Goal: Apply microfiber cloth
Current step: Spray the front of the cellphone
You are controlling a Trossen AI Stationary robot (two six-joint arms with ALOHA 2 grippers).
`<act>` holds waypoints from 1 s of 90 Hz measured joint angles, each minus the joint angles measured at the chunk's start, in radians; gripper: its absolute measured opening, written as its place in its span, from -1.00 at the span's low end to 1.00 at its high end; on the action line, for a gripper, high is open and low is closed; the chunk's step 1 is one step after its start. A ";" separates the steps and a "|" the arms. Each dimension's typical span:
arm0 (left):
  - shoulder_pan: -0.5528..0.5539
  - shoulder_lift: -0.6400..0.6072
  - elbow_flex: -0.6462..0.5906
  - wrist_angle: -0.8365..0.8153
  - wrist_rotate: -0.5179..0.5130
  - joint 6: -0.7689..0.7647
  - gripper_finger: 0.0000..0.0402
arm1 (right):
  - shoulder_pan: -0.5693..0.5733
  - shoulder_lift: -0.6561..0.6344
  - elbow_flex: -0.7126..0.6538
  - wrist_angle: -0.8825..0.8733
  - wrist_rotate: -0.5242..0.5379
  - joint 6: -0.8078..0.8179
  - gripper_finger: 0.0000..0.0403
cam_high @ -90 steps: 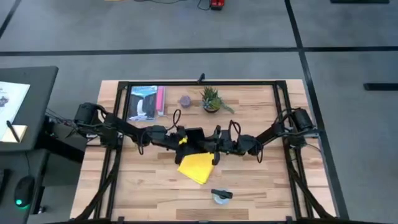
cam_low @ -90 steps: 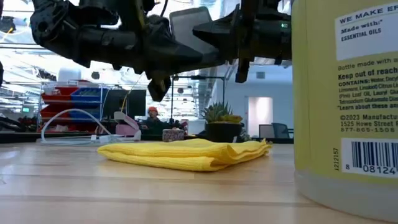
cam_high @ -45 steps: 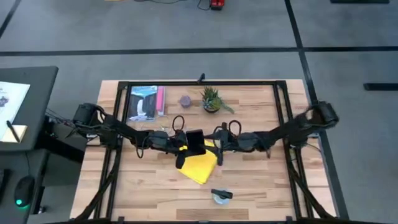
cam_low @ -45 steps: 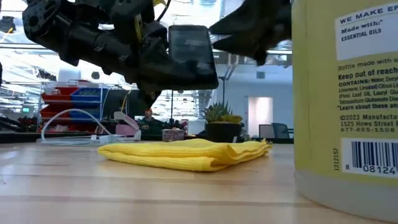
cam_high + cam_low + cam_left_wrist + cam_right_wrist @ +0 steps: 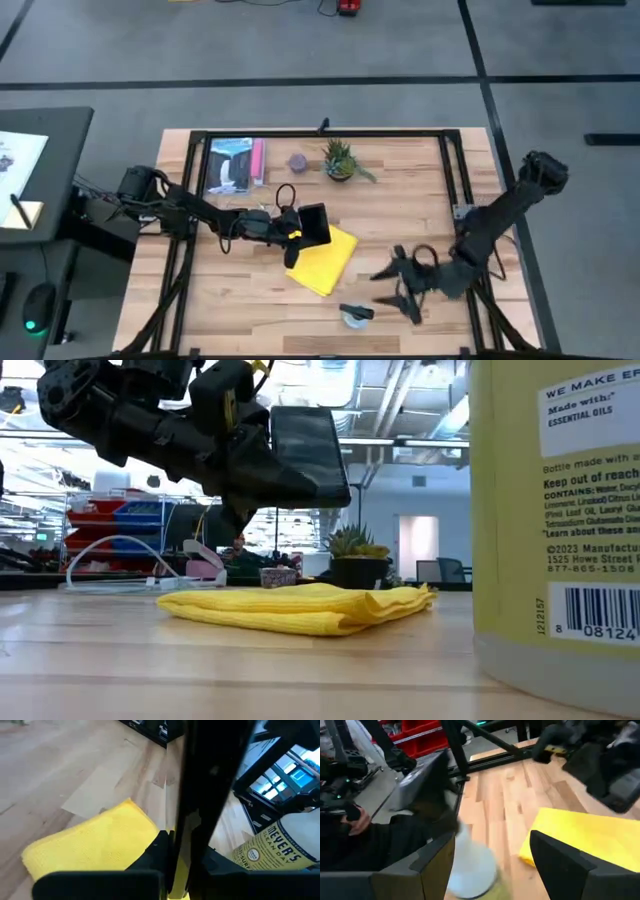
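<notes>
The right gripper [image 5: 397,285] has let go of the phone [image 5: 314,224] and swung away from the middle of the table to the near right, just beside the soap bottle [image 5: 354,316]; half a second ago it was still up against the phone from the right. That leaves the left gripper [image 5: 296,233] holding the phone alone, which looks like a finished hand-over that frees the right arm to reach for the soap bottle. The right gripper's fingers are spread wide and hold nothing, and the right wrist view shows the bottle and the cloth's edge beyond them. The left gripper is pinched on the phone's edge, keeping it raised and tilted above the far left corner of the cloth, clear of it in the low view. The yellow cloth lies folded flat on the table [image 5: 420,190] at its middle, unmoved and untouched, so wiping has not begun.
</notes>
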 joint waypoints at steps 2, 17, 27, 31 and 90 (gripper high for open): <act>0.000 0.000 0.000 0.001 0.000 -0.004 -0.96 | 0.013 0.017 0.016 0.001 0.022 0.000 0.22; 0.000 0.000 0.012 -0.001 -0.003 -0.008 -0.96 | 0.046 0.172 0.129 -0.001 0.092 -0.050 0.24; 0.000 0.000 0.019 -0.001 -0.003 -0.006 -0.96 | 0.039 0.259 0.197 -0.001 0.120 -0.099 0.30; 0.000 0.000 0.019 -0.002 -0.003 -0.003 -0.96 | 0.035 0.285 0.221 0.000 0.122 -0.129 0.33; 0.000 0.000 0.020 -0.032 -0.001 0.013 -0.96 | 0.022 0.283 0.314 -0.024 0.224 -0.178 -0.63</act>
